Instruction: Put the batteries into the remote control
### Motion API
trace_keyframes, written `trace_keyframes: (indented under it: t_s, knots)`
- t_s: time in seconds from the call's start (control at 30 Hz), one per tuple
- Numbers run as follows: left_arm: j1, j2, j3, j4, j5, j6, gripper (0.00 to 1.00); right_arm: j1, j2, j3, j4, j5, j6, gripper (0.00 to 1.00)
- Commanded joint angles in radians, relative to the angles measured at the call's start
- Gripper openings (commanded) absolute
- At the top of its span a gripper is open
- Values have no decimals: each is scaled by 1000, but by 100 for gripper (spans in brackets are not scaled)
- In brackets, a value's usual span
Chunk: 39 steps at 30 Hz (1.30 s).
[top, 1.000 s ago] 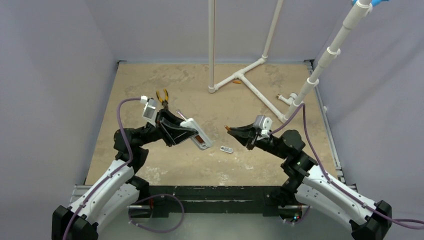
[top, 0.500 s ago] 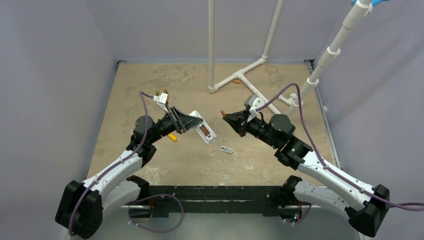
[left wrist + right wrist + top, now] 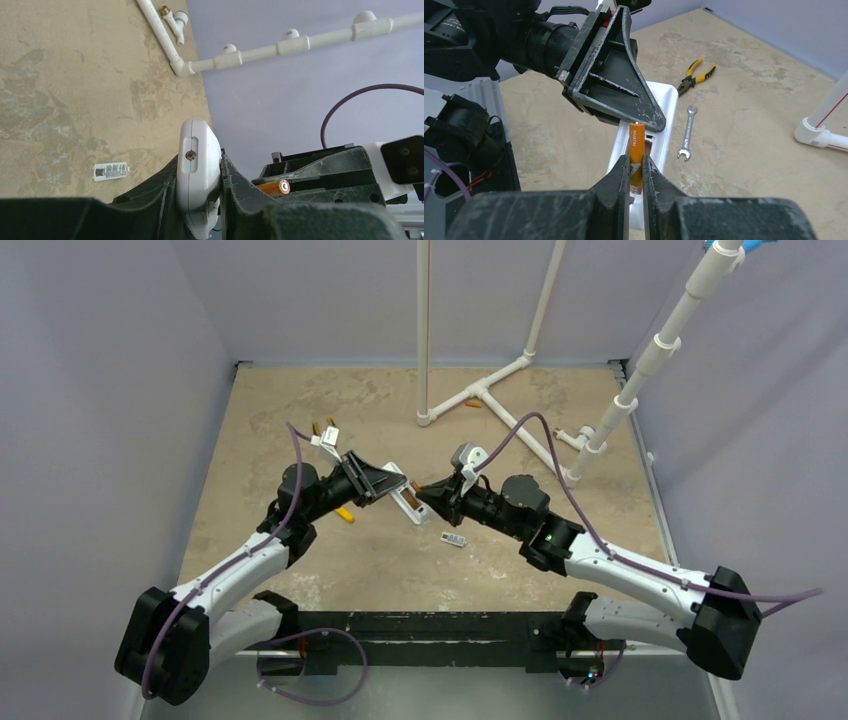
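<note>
My left jaws are clamped tight on the front and back of the remote control (image 3: 199, 165). My right jaws, nearly closed, pinch a battery (image 3: 636, 150) just over its back, beside the left jaws.

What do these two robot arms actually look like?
Both the left arm and right arm have white shells with black joints. A purple cable runs along each. The fingers are black, wedge-shaped and scuffed with pale scratches.
</note>
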Motion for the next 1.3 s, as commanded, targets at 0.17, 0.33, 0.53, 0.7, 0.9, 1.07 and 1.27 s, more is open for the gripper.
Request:
trace_keyframes:
  t_s: [0.17, 0.33, 0.53, 0.7, 0.9, 1.07, 1.27]
  knots:
    - [-6, 13, 4, 62, -30, -77, 0, 20, 88, -29, 210, 18, 46, 0]
    - [-6, 9, -7, 74, -23, -87, 0, 23, 113, -38, 232, 35, 46, 0]
    - [-6, -18, -22, 71, -28, -88, 0, 24, 118, -46, 228, 52, 46, 1]
    - [-6, -39, -35, 85, -36, -94, 0, 25, 109, -53, 202, 61, 27, 4]
    - [-6, -38, -34, 88, -32, -95, 0, 25, 119, -55, 202, 48, 31, 5]
    - [-6, -37, -31, 91, -29, -93, 0, 27, 124, -56, 193, 56, 10, 8]
    - [-6, -27, -34, 95, -23, -93, 0, 27, 126, -51, 167, 76, -26, 16]
